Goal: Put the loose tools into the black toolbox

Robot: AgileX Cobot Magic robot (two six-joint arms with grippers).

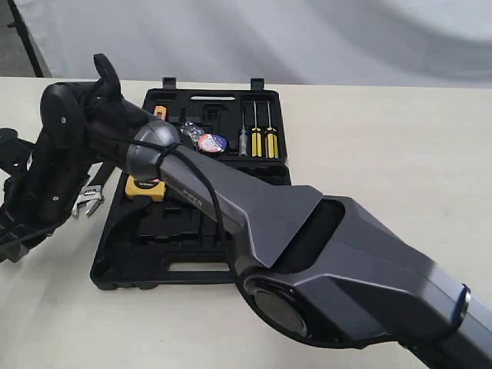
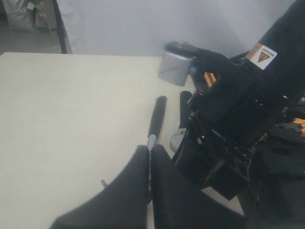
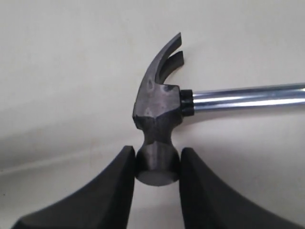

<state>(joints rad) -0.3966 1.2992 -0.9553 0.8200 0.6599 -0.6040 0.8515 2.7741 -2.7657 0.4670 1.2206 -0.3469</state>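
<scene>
The claw hammer [image 3: 156, 102] is held in my right gripper [image 3: 157, 153], shut on its round striking face. Its steel shaft [image 3: 248, 98] runs off toward the black handle [image 2: 157, 113]. My left gripper [image 2: 150, 149] is shut, with its fingers pressed together high above the table. The adjustable wrench [image 1: 87, 201] lies beside the hammer, left of the open black toolbox [image 1: 165, 265]. The tape roll [image 1: 208, 141] rests inside the toolbox. In the exterior view the hammer is hidden behind my right wrist.
My right arm [image 1: 307, 231] stretches across the toolbox from the lower right. A yellow tape measure [image 1: 146, 187] and yellow-handled screwdrivers [image 1: 262, 140] sit in the case. The left arm [image 1: 11, 165] is out of the exterior view.
</scene>
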